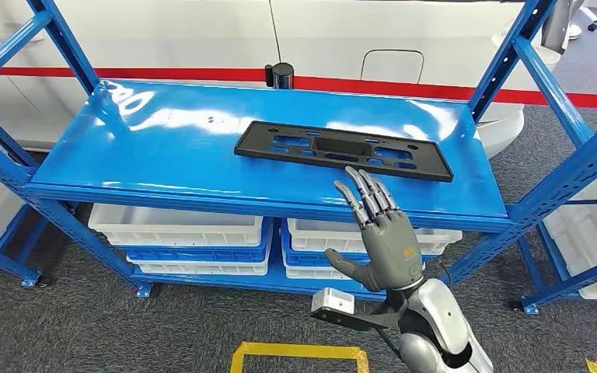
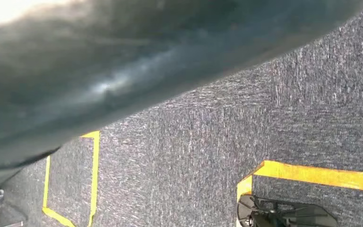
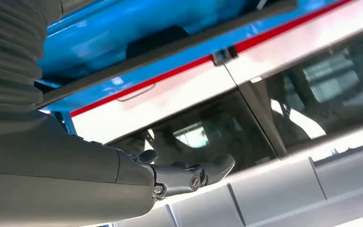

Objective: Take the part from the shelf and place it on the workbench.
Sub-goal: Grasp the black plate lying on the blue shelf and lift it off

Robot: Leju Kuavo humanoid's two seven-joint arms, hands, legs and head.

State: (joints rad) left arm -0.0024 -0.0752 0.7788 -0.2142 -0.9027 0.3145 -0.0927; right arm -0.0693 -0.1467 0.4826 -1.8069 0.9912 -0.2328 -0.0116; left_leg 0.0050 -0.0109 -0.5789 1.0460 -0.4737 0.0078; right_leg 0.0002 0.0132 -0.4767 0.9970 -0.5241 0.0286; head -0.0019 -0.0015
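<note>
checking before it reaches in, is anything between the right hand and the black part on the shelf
Nothing visible does. The right hand is raised with fingers spread in front of the blue shelf, and the black part lies flat just beyond it with only bare shelf surface between them.

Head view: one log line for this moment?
stage: reach | right robot hand: open, raised at shelf front edge | part: flat on shelf, untouched

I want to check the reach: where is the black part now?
In the head view the part lies flat on the blue shelf, right of its middle, just beyond the fingertips of the right hand.
</note>
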